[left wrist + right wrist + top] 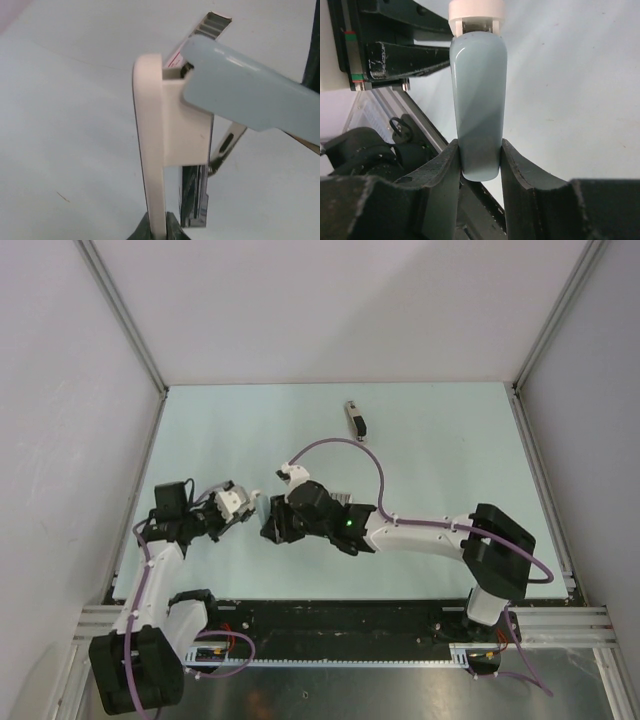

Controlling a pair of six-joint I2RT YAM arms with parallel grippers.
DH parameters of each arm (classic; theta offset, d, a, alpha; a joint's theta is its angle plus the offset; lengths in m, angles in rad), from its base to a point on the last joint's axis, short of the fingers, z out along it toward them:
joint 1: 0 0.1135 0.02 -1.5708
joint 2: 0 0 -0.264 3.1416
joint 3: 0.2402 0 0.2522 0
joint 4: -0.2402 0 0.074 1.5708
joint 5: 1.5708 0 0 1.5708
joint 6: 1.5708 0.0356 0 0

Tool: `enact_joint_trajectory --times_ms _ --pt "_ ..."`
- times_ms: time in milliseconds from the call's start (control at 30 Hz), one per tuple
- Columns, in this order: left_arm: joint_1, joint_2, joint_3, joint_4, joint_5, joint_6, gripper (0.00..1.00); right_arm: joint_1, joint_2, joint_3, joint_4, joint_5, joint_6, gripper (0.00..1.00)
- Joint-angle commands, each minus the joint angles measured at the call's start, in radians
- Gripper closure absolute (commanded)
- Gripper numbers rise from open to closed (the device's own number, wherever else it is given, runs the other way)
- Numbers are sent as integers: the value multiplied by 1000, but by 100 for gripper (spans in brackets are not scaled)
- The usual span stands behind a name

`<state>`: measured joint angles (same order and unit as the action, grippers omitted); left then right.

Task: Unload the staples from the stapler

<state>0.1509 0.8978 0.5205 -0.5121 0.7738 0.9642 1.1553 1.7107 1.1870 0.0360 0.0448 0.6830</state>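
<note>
1. The stapler (256,508) sits left of centre in the top view, caught between the two arms. It has a cream body (170,125) and a pale blue top arm (477,100).
2. In the left wrist view the blue arm is swung away from the cream body and slants toward the right edge of the frame. A shiny metal channel (194,200) shows beneath the body.
3. Whether staples lie in that channel cannot be told.
4. The left gripper (232,503) has its fingers (172,232) drawn narrow, pinching the thin edge of the cream body at the bottom of its own view.
5. The right gripper (268,517) has its fingers (442,175) pressed against both sides of the blue arm near its rounded tip, at the lower middle of the right wrist view.
6. A red-and-white box (215,25) with a grey ribbed section shows past the stapler at the top of the left wrist view.
7. A small dark bar (355,420) with a pale end lies alone on the counter (450,440), in the upper middle of the top view and well apart from both arms.
</note>
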Motion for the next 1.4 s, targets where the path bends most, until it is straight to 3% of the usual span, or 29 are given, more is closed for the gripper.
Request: enact_joint_trajectory --times_ms 0,200,433,567,700,967,1133,1200,1367 --pt "-5 -68 -30 36 -25 217 87 8 -28 -31 25 14 -82 100" --pt "-28 -139 -82 55 -100 397 87 8 -25 -41 34 11 -139 100" --pt "-41 -169 -123 112 -149 479 88 8 -9 -52 42 11 -168 100" --pt "-50 -168 -119 140 -153 460 88 7 -2 -55 44 11 -175 100" --pt "-67 -159 -87 140 -121 346 85 -1 5 -55 86 10 -162 100" --pt "-140 -135 -3 70 119 -62 42 -83 33 -30 231 -12 -109 100" --pt "-142 -134 36 68 214 -271 7 -125 103 34 230 -27 -120 100" --pt "-142 -132 65 68 200 -352 2 -138 136 70 209 -30 -132 100" --pt "-90 -86 184 68 125 -554 1 -152 259 208 102 -19 -172 100"
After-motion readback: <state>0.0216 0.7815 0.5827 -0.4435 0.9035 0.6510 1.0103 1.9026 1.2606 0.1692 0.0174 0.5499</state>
